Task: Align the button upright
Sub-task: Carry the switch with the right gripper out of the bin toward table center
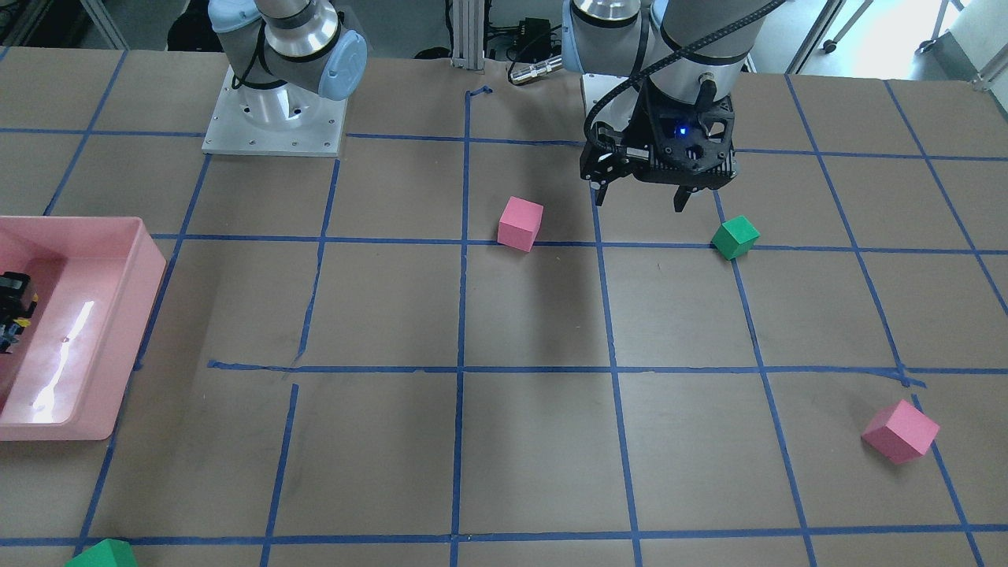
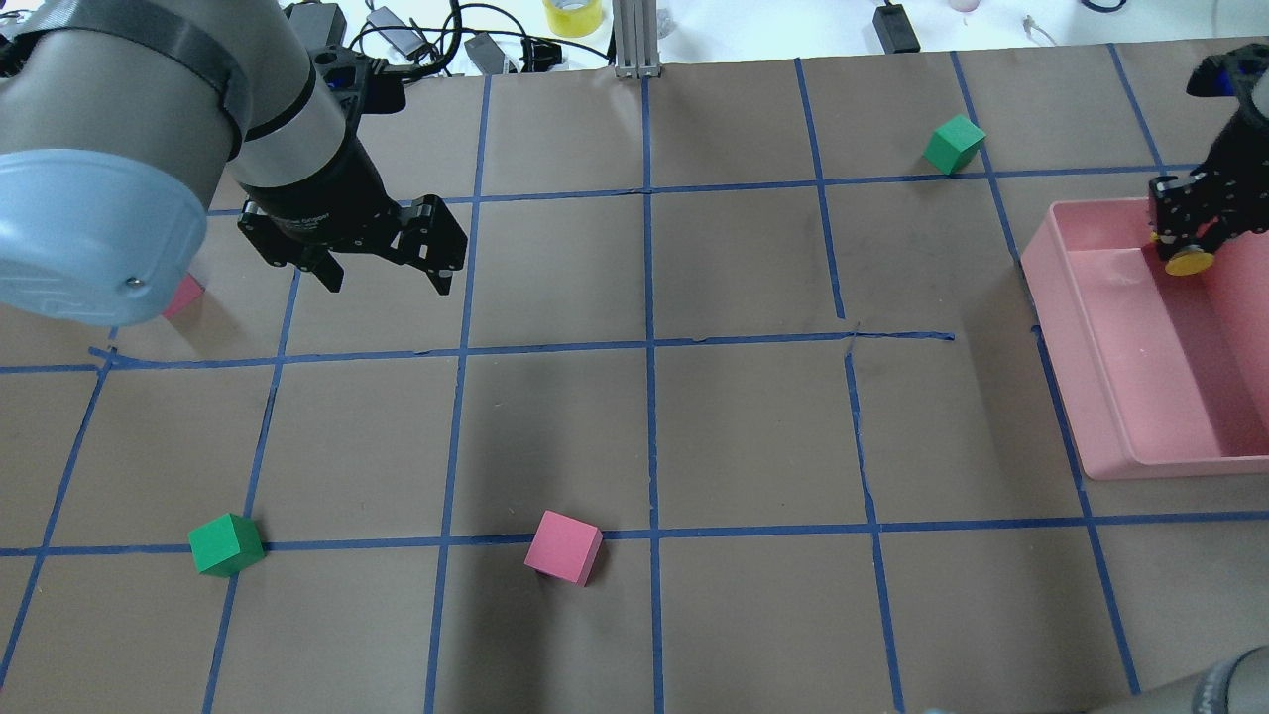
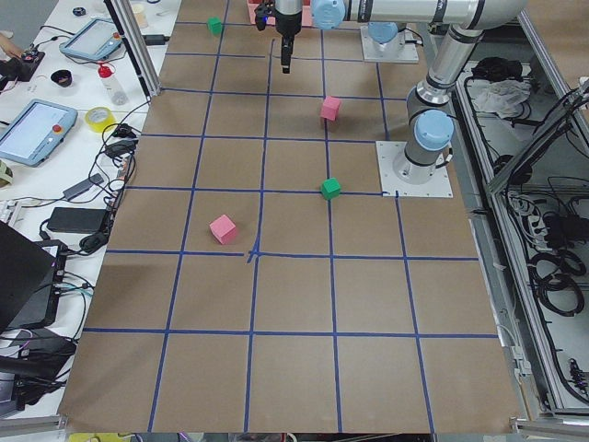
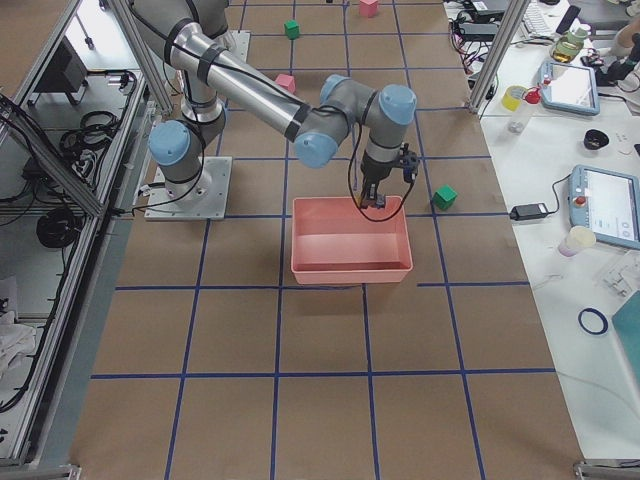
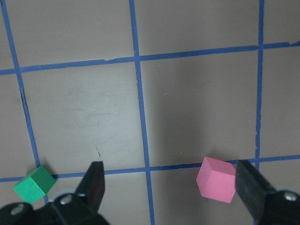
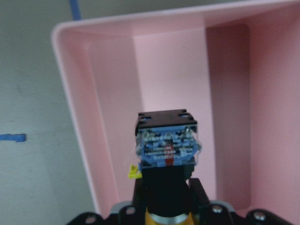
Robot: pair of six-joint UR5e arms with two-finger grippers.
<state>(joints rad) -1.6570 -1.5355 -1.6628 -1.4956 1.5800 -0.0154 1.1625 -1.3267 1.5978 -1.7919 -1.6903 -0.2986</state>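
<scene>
My right gripper (image 2: 1185, 238) is shut on the button (image 2: 1189, 263) and holds it over the far end of the pink bin (image 2: 1091, 397). In the right wrist view the button's black-silver block base (image 6: 166, 145) points toward the camera, and its black neck and yellow cap sit down between the jaws of the gripper (image 6: 166, 199). The front-facing view shows this gripper at the left edge inside the bin (image 1: 12, 311). My left gripper (image 2: 382, 281) is open and empty above the table, also shown in the front-facing view (image 1: 639, 197) and the left wrist view (image 5: 173, 187).
A pink cube (image 2: 563, 546) and a green cube (image 2: 226, 544) lie on the near side of the left gripper. Another green cube (image 2: 954, 144) lies far, left of the bin. Another pink cube (image 2: 181, 296) peeks out under the left arm. Blue tape lines grid the table.
</scene>
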